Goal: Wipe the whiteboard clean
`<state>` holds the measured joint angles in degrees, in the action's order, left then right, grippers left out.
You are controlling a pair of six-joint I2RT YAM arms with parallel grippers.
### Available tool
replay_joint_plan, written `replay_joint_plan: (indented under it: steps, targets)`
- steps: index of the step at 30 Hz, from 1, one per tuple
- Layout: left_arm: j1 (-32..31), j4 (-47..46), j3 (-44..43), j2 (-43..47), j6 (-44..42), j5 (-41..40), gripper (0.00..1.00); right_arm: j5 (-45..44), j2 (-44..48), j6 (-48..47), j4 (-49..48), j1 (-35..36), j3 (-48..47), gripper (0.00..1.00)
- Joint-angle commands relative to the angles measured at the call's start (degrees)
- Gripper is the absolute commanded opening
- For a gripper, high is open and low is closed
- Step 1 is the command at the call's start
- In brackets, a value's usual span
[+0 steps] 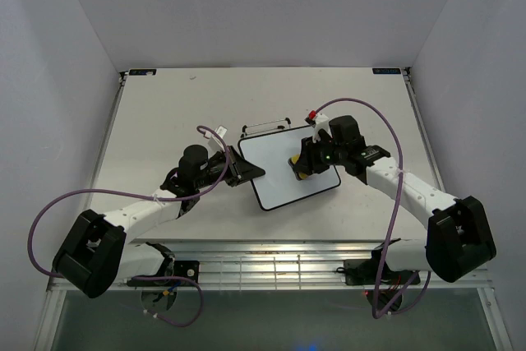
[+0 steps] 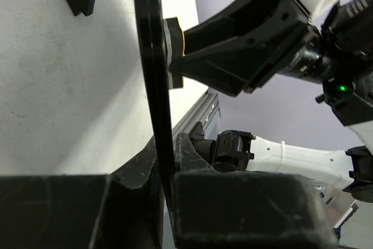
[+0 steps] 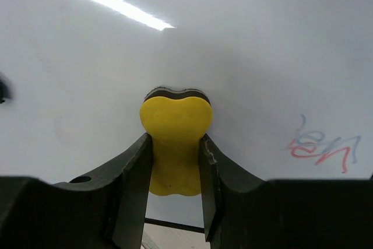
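1. The whiteboard point(image 1: 275, 174) sits mid-table point(image 1: 164, 113) between the two arms, turned at an angle.
2. Left gripper point(image 2: 166, 164) is clamped onto the board's black frame edge. It's probably there to stop the board sliding around while it gets scrubbed.
3. Right gripper point(image 3: 175, 141) is squeezing the yellow eraser point(image 3: 175, 115) by its sides, with the dark felt face pressed against the white surface.
4. A red-and-blue scribble point(image 3: 320, 147) sits off to the eraser's side, so the job looks unfinished.
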<state>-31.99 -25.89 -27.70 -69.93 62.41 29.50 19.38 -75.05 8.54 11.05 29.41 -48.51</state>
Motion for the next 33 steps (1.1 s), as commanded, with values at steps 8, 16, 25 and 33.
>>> replay_joint_plan:
  steps: [8,16,25,33]
  targets:
    - [-1.3,-19.2,-3.2,4.4,3.4,12.6,0.0,-2.7,-6.4,-3.6,7.7,-15.9,-1.2,0.1]
    - [-1.3,-20.2,-3.0,3.7,3.0,13.9,0.0,1.4,-5.6,-3.7,9.6,-11.9,-5.9,0.1]
    - [-1.5,-24.3,-4.0,2.0,0.3,18.5,0.0,4.6,-7.0,-3.5,11.8,-2.0,-12.8,0.1]
    - [-1.5,-24.6,-1.9,4.1,-1.6,16.9,0.0,-3.3,-5.1,-3.9,12.8,-16.6,-5.4,0.1]
